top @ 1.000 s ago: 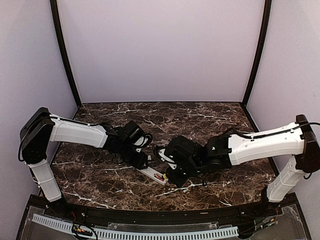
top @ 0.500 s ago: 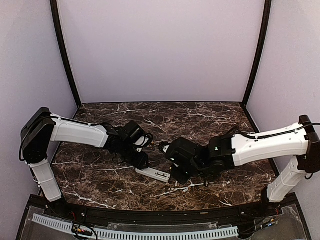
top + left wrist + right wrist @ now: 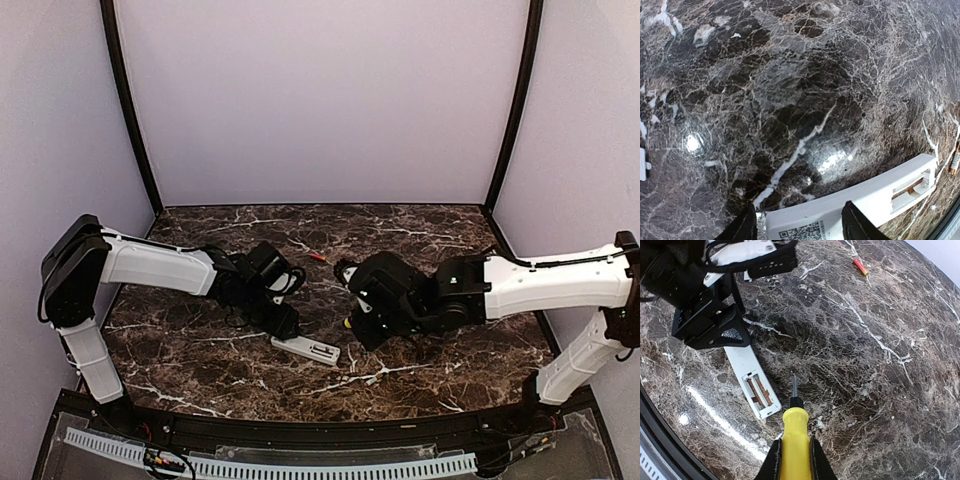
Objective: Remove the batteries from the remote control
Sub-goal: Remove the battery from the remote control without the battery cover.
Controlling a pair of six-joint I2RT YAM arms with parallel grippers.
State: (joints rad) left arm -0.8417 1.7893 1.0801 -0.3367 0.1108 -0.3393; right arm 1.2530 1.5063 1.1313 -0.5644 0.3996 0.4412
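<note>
The remote lies at lower left of the right wrist view, its open bay apparently empty, so unloading looks nearly done. The red battery rests at upper right, well apart from the yellow-handled screwdriver clenched in the right gripper. A second battery lies at the left wrist view's right edge. The left gripper straddles the remote; whether it grips, I cannot tell

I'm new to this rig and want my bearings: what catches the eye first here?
The yellow screwdriver clamped in the right gripper stands out, its tip just off the white remote, whose open battery bay looks empty. The left gripper straddles the remote's other end. A red battery lies alone on the marble table beyond them.
</note>
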